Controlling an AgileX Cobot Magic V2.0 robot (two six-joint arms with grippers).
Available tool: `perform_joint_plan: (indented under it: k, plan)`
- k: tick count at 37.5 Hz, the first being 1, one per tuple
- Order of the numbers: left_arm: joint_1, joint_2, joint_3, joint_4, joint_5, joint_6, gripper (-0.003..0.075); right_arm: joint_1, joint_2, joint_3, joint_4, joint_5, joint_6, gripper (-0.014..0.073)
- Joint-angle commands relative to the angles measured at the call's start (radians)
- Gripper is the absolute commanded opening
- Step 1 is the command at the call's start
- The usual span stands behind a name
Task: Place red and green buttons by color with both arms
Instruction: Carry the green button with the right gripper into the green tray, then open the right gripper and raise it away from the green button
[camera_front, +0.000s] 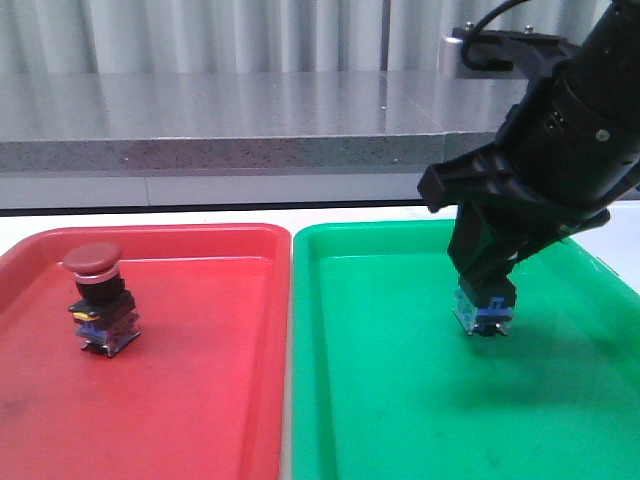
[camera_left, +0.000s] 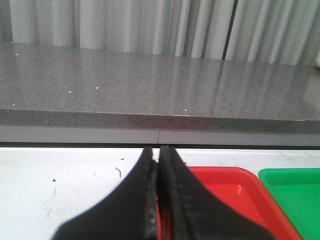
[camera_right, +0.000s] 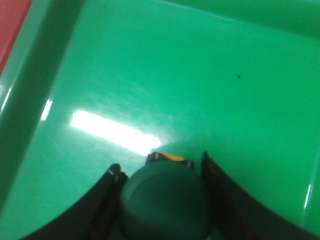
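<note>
The red button, with a dark red cap on a black body, stands upright in the red tray, at its left, with no gripper near it. My right gripper is shut on the green button, whose base is just above the floor of the green tray. In the right wrist view the dark green cap sits between the fingers of the right gripper. My left gripper is shut and empty, over the white table beside the red tray. It does not show in the front view.
The two trays lie side by side, red on the left and green on the right; a corner of the green tray shows in the left wrist view. A grey stone ledge runs behind the table, with a curtain behind it.
</note>
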Motion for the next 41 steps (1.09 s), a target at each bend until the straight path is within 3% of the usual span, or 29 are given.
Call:
perform_joint_plan:
  k: [1, 7, 18, 26, 30, 39, 41]
  plan:
    - [0.004, 0.013, -0.026, -0.01, -0.079, -0.004, -0.002, -0.001, -0.02, -0.017, -0.008, -0.075, -0.007, 0.0156]
    - [0.004, 0.013, -0.026, -0.01, -0.079, -0.004, -0.002, -0.001, 0.011, -0.017, -0.008, -0.073, -0.007, 0.0255]
    - [0.004, 0.013, -0.026, -0.01, -0.079, -0.004, -0.002, -0.001, -0.043, -0.018, 0.015, -0.037, -0.006, 0.0552]
    - [0.004, 0.013, -0.026, -0.01, -0.079, -0.004, -0.002, -0.004, -0.188, -0.043, 0.018, -0.038, -0.006, 0.0591]
    - [0.004, 0.013, -0.026, -0.01, -0.079, -0.004, -0.002, -0.018, -0.239, -0.084, 0.018, -0.032, -0.006, 0.0512]
    - [0.004, 0.013, -0.026, -0.01, -0.079, -0.004, -0.002, -0.125, -0.298, -0.158, 0.017, -0.008, -0.006, 0.0014]
    - [0.004, 0.013, -0.026, -0.01, -0.079, -0.004, -0.002, -0.158, -0.326, -0.158, 0.017, -0.014, -0.006, -0.0064]
